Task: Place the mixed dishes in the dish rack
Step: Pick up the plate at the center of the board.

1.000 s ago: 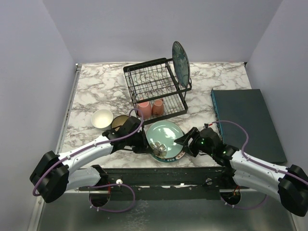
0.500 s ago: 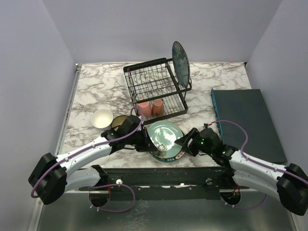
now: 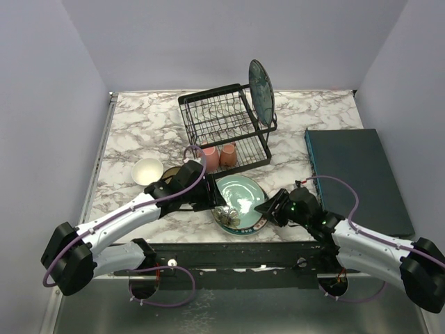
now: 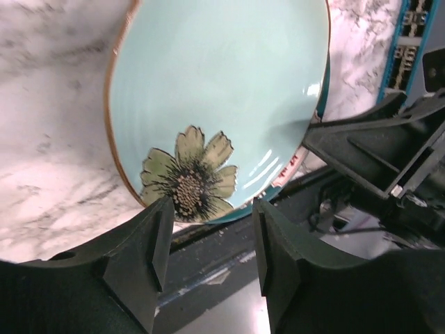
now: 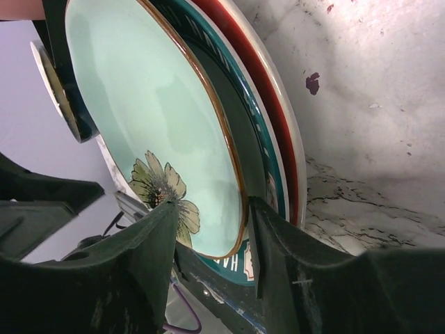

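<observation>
Step in hand looks like lifting the flowered plate [image 3: 240,193] off the stack [image 5: 281,167], lower centre. The left tool [image 4: 212,209] stands with jaws apart beside it. The right tool [image 5: 212,205] has jaws apart astride its rim. Next: clamp, then carry it to the rack [image 3: 212,92].

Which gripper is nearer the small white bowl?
Left. The left gripper is at the left rim of the flowered plate, on the side of the white bowl. The right gripper is across the plate at its right rim.
</observation>
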Controlling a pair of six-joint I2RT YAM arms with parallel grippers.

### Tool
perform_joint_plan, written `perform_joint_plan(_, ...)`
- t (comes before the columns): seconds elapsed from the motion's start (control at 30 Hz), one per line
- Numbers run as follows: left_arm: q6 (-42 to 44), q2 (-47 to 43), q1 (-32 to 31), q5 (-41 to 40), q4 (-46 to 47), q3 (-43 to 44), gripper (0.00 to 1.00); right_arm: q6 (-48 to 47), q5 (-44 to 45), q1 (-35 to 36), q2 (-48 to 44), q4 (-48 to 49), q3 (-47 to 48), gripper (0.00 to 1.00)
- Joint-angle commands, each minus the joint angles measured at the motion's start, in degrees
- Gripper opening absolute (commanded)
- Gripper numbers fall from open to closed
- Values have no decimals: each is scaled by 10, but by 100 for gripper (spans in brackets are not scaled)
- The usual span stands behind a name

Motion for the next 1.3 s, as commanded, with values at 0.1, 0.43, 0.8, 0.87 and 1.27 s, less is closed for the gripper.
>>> perform_joint_plan(0.1, 61, 23, -1, -130, -71, 40, 55, -14, -2, 2, -10, -8, -19, 45)
perform_joint_plan(0.43, 70, 70, -1, -168, -71, 40, 47, -16, 0, 3, -22, -11, -24, 33)
perform_joint_plan(0.8, 72, 85, -1, -166, -61, 31, 21, -15, -2, 1, -20, -6, -27, 27)
perform_joint_plan(0.87, 71, 86, -1, -165, -59, 27, 17, -15, -2, 2, -18, -4, -28, 27)
perform_joint_plan(1.27, 67, 92, -1, -144, -31, -8, 0, -9, -3, 2, -11, 2, -33, 27)
